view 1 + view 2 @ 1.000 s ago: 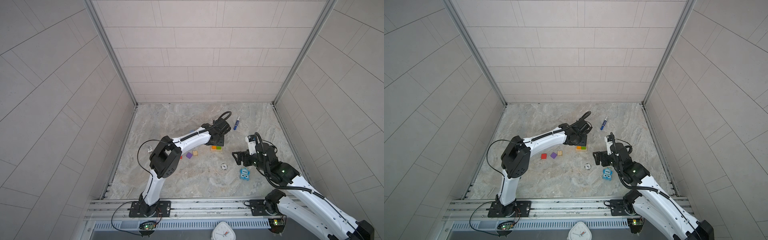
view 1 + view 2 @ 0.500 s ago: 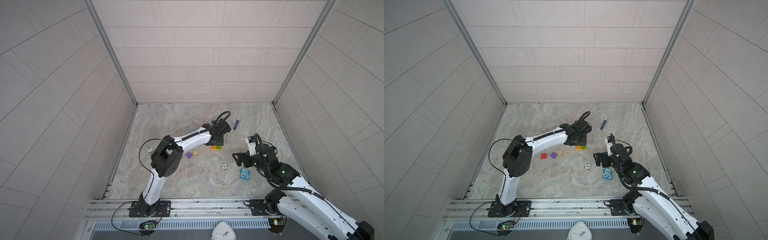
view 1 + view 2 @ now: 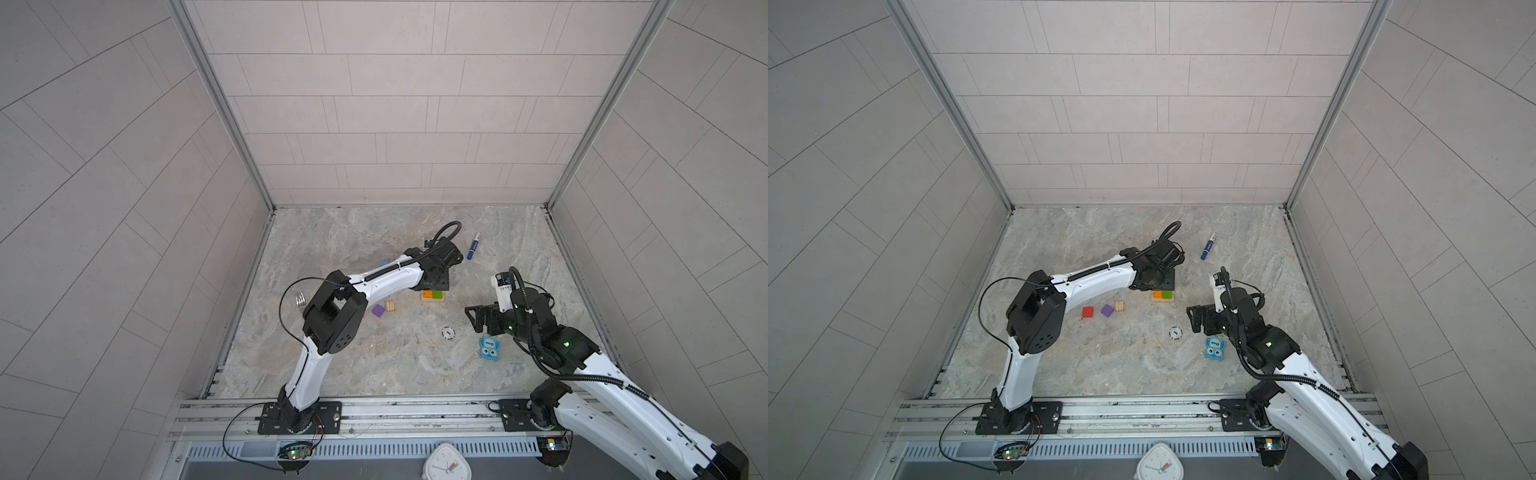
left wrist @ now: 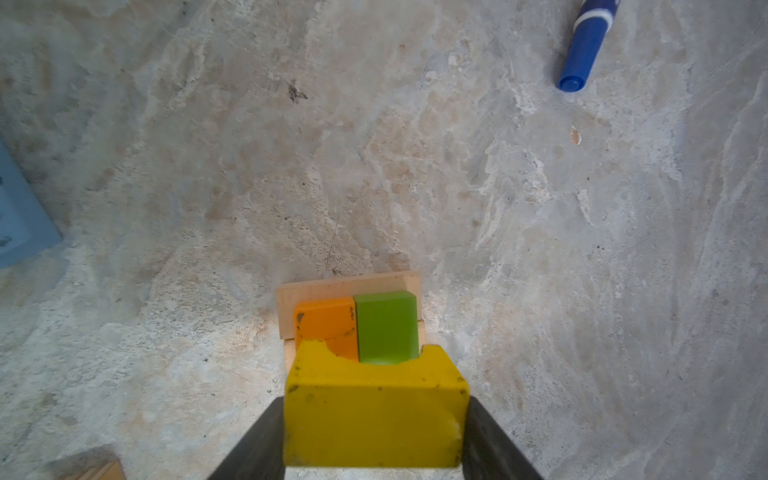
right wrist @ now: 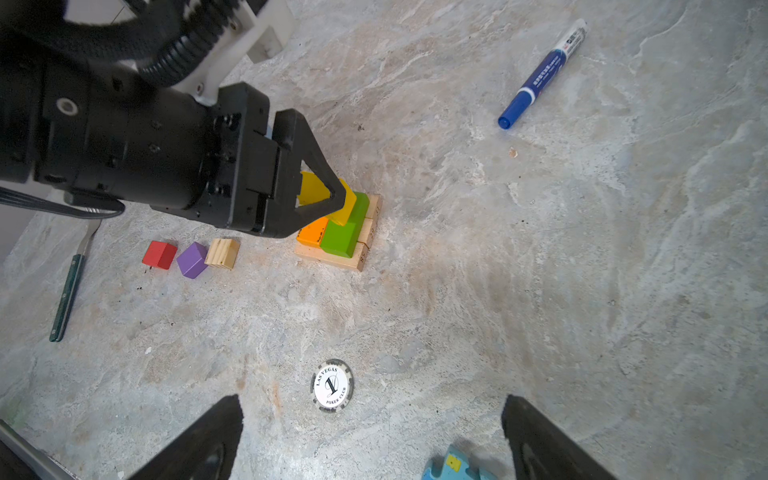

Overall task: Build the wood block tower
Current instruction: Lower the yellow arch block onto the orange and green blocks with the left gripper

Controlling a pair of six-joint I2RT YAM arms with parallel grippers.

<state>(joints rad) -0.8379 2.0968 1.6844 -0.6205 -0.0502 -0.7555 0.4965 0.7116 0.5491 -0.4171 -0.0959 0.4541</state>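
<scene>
Now our left fingers [image 4: 259, 449] grip the yellow oblong wooden block [image 4: 374, 411], its long axis running from finger to finger, crosswise to the orange wooden bar [image 4: 326, 328] and green wooden bar [image 4: 386, 328] just beneath and ahead; our right fingers [image 5: 208, 449] stand open, empty, well apart.

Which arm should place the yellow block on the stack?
Left. The left gripper grips the yellow block right over the orange block and green block; the right gripper sits open, empty, by the poker chip.
</scene>
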